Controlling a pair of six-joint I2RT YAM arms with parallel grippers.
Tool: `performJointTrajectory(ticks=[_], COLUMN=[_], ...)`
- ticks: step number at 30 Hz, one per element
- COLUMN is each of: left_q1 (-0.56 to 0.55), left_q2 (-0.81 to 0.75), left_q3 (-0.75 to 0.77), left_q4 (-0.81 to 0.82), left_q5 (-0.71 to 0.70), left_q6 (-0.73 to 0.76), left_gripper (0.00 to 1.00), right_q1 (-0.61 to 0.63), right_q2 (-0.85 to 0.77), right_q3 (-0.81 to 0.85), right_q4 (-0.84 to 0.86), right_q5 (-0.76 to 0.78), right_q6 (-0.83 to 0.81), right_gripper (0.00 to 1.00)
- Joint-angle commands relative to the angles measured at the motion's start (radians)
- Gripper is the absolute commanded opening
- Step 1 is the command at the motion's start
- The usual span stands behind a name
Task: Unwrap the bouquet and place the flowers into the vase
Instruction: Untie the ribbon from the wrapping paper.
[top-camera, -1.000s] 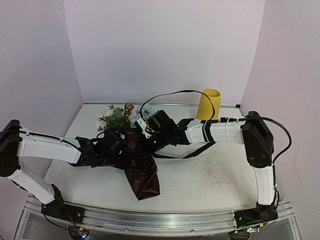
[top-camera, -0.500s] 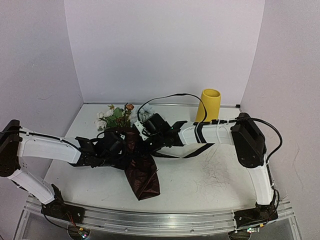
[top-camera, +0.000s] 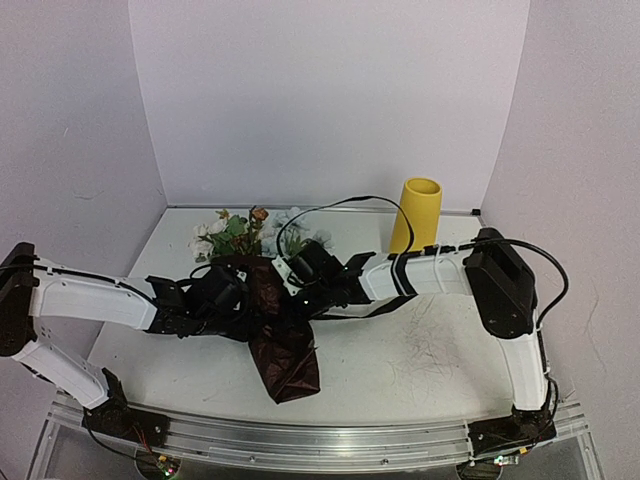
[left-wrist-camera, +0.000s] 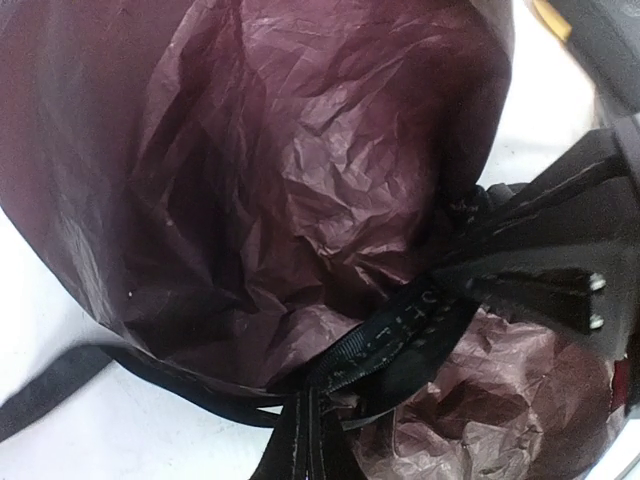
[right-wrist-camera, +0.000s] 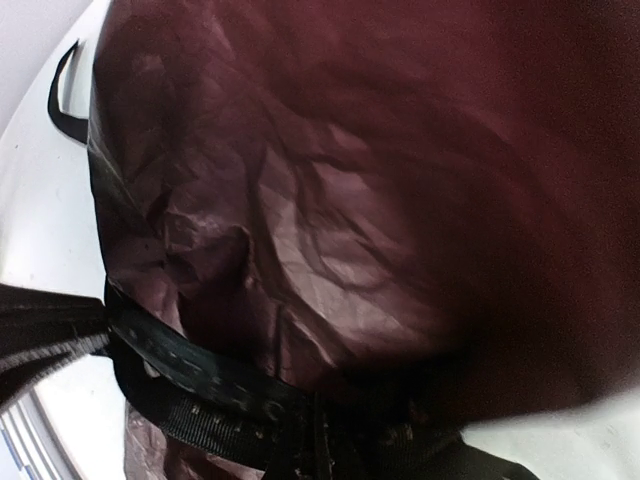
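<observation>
Top view, bouquet: the bouquet (top-camera: 283, 340) in crinkled dark red shiny paper lies on the white table (top-camera: 430, 350), between the two arms, tail toward the near edge.
Top view, flowers: white, peach and rusty artificial flowers (top-camera: 232, 232) with green leaves stick out of its far end.
Top view, vase: the tall yellow cylinder vase (top-camera: 417, 213) stands upright at the back right, apart from the bouquet.
Top view, left gripper: the left gripper (top-camera: 240, 298) is closed against the wrapping's left side.
Top view, right gripper: the right gripper (top-camera: 292, 275) is closed at the wrapping's right side; what either one pinches cannot be told.
Left wrist view: the black woven ribbon (left-wrist-camera: 390, 335) is cinched around the red paper.
Right wrist view: the ribbon (right-wrist-camera: 200, 390) bands the paper, which fills the frame.
</observation>
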Motion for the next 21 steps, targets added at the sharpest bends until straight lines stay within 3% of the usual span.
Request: performJointTrajectory(ticks=[1, 12, 13, 17, 21], left_q1=[0.003, 0.003, 0.003, 0.003, 0.003], left_q2=[-0.053, -0.137, -0.137, -0.131, -0.135], left_q3=[-0.015, -0.082, -0.084, -0.080, -0.071], left_q4=[0.009, -0.042, -0.044, -0.048, -0.047], left_q5=[-0.006, -0.021, -0.015, 0.008, 0.013], left_q6=[-0.007, -0.034, -0.035, -0.032, -0.034], left_gripper=[0.00, 0.00, 0.01, 0.05, 0.05], right_q1=[0.001, -0.036, -0.039, -0.039, -0.028], right_q2=[-0.160, -0.278, -0.282, -0.296, -0.272], right_q3=[-0.078, -0.245, -0.256, -0.265, -0.219], right_q4=[0.003, 0.022, 0.022, 0.062, 0.085], right_q5=[0.110, 0.206, 0.201, 0.086, 0.032], right_q6=[0.022, 0.064, 0.064, 0.018, -0.006], right_gripper=[0.00, 0.01, 0.04, 0.29, 0.39])
